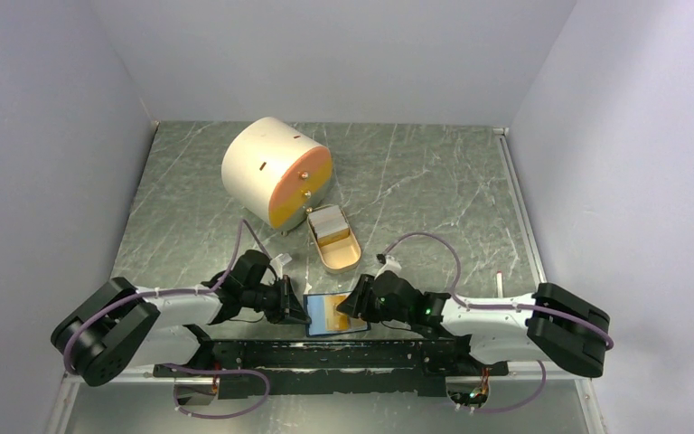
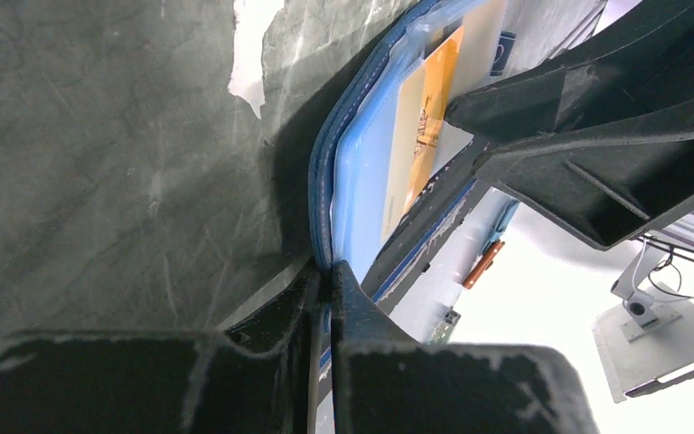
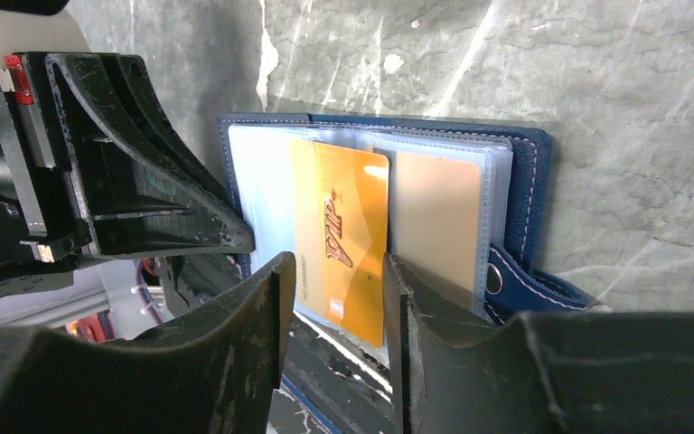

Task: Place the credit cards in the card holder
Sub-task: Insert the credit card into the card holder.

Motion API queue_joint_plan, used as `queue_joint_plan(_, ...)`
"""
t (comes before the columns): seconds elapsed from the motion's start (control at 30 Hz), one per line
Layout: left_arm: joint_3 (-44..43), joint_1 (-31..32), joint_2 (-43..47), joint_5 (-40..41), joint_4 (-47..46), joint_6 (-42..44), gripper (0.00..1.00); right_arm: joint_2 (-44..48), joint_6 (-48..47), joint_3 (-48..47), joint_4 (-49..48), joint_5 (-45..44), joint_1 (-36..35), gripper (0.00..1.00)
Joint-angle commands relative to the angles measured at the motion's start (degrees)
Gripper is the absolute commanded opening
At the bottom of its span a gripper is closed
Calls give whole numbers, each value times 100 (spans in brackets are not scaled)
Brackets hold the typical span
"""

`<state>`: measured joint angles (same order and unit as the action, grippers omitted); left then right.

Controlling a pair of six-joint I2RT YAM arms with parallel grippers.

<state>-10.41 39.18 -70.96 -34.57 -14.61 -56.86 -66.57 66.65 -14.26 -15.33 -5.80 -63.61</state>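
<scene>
Step in hand: seating a card in the card holder [image 1: 336, 316]; one card looks placed, more wait in the dish
Card holder: lies opened flat at the near edge of the marbled table [image 1: 416, 181], between the two claws, light blue inside facing up
Left gripper [image 2: 325, 271]: clenched on the left edge of the holder's dark blue cover, pinning it open
Right gripper [image 3: 336, 271]: jaws parted, gripping nothing; they stand either side of the near end of the orange VIP card [image 3: 339, 226]
Orange VIP card: in a clear sleeve near the middle of the holder; its near end pokes past the sleeve edge, so judged not fully home
Beige card [image 3: 434, 217]: in the sleeve just right of the orange one, seated deeper
Credit cards [image 1: 328, 221]: whitish stack in the far end of the tan oval dish [image 1: 345, 256], farther out on the table, apart from the holder
Cream cylinder [image 1: 276, 172]: far left of the dish, orange face towards it; not part of the job
Next move, as judged: right claw backs off, or nudges the orange card deeper; then reaches out to the dish for the top card
Calls for: left claw holding the cover down meanwhile; a thin, shallow pinch to lift one card and not several
Risk: holder sits at the table's near edge and could slide or fold shut if the left grip slackens
</scene>
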Motion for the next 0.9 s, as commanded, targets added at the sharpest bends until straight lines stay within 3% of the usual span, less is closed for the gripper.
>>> queue_joint_plan(0.0,64,-9,-84,-158,-237,-25,9,-61,-258,-40,539,-245,-28,42)
queue_joint_plan(0.23,-62,0,-132,-171,-169,10,9,-775,-324,-208,-407,157,-100,33)
queue_joint_plan(0.5,-113,67,-307,-237,-340,-31,16,-1341,-485,-484,-832,414,-204,35)
queue_joint_plan(0.67,-171,120,-358,-206,-293,-17,16,-1199,-377,-301,-956,333,-213,39)
queue_joint_plan(0.87,-188,121,-342,-148,-200,7,11,-564,-425,-301,-253,-104,-213,42)
